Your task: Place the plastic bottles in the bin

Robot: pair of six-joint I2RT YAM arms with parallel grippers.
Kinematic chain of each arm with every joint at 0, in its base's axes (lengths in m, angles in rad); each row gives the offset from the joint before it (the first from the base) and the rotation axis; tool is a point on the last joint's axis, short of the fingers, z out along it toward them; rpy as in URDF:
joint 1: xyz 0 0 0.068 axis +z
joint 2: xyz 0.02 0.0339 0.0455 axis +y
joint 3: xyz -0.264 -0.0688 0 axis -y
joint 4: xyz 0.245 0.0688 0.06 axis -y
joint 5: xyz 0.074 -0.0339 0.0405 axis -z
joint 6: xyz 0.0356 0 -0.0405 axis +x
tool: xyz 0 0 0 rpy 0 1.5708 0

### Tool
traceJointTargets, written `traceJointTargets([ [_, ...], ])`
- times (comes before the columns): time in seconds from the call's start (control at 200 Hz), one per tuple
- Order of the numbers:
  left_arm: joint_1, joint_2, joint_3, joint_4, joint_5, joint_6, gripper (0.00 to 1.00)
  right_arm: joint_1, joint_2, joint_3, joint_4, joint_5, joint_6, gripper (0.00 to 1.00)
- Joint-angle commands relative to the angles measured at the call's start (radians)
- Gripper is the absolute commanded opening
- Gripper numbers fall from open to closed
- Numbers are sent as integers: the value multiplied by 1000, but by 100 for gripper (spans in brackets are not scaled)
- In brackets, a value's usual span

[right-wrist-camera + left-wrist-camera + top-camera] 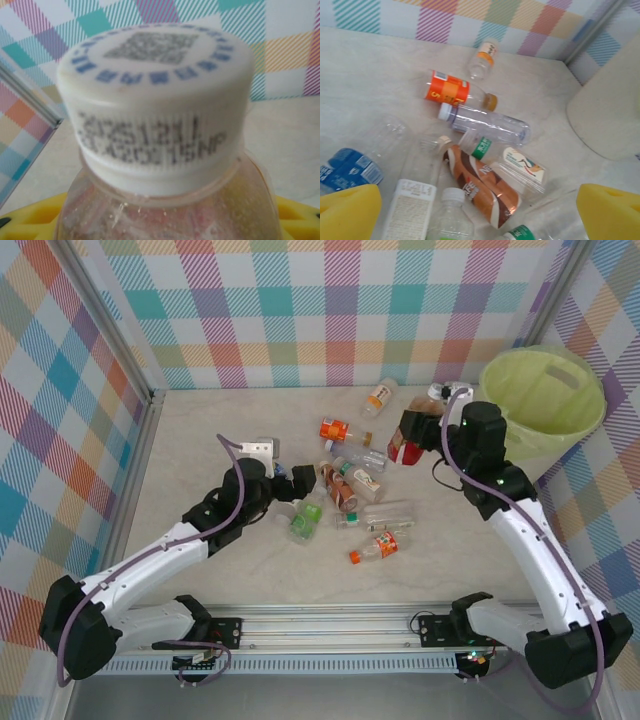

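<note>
1. Right now the right gripper (405, 438) is clenched on a red-label bottle (397, 453), just at 9 o'clock from the bin (545, 405).
2. Seen from the right wrist, this bottle shows its white cap (155, 90) with a printed code on top. The yellow pads (300, 220) sit low at both sides of the clear body.
3. The bin is pale, lined with a lime-green bag, and stands at the 2 o'clock corner of the table (200, 440).
4. The left gripper (303, 480) is released. Its yellow fingers (347, 212) are spread wide, and it hovers at the 9 o'clock side of the heap.
5. The heap lies in the middle of the table. In it are an orange-label bottle (447, 90), a clear bottle (492, 124), a brown-label bottle (480, 187), a white-label bottle (412, 205) and a blue-label bottle (347, 169), several of them touching.
6. An orange-cap bottle (375, 548) lies apart at 6 o'clock from the heap.
7. A small bottle (378, 397) lies at 12 o'clock, near the back wall.
</note>
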Motion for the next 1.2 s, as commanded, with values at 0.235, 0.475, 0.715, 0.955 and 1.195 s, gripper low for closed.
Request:
traceJointTargets([
  [0.235, -4, -4, 16, -104, -121, -87, 100, -246, 44, 204, 127, 58, -197, 59],
  [0.475, -5, -8, -1, -80, -45, -47, 100, -426, 148, 316, 146, 29, -210, 59],
  [0.715, -4, -8, -5, -81, -36, -23, 100, -496, 227, 334, 124, 145, -269, 59],
  [0.955, -4, -9, -7, -65, -26, -12, 100, -496, 277, 310, 151, 270, -404, 60],
  [1.195, -5, -9, -12, -65, -25, -23, 100, -496, 311, 286, 147, 447, -423, 77],
])
